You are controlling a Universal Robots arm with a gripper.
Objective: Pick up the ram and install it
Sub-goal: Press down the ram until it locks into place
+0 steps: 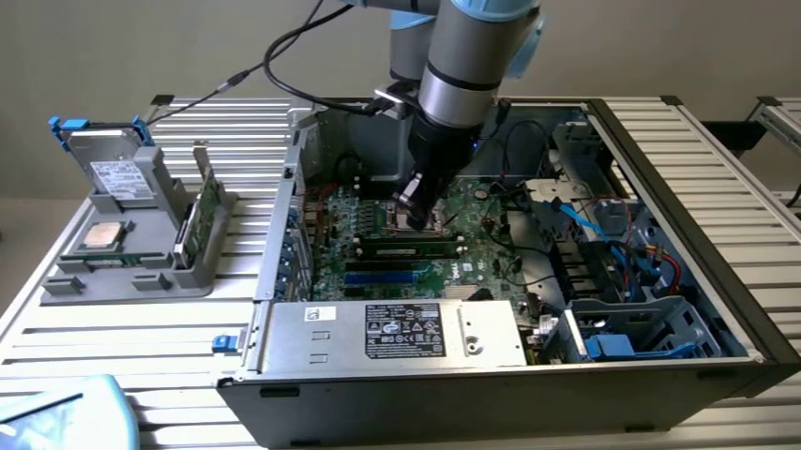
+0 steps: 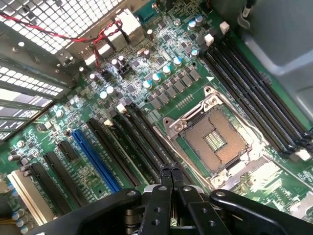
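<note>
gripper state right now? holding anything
gripper: shut, fingertips pressed together above the motherboard, nothing visibly held.

1 PC case [image 1: 701, 187], 1 motherboard [image 2: 161, 73], 1 CPU socket [image 2: 212, 139], 1 PSU [image 1: 394, 333].

The long, thin dark-green ram stick [image 1: 403, 249] with black chips sits on edge (level, lengthwise) in a black motherboard slot [image 1: 459, 247], at six o'clock from the claw [image 1: 414, 217].

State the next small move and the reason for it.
Probably move the pincer down and toward the front, onto the ram, to press it in: the pincer is shut on nothing, low over the motherboard, and the ram already seems to sit in a slot.
</note>
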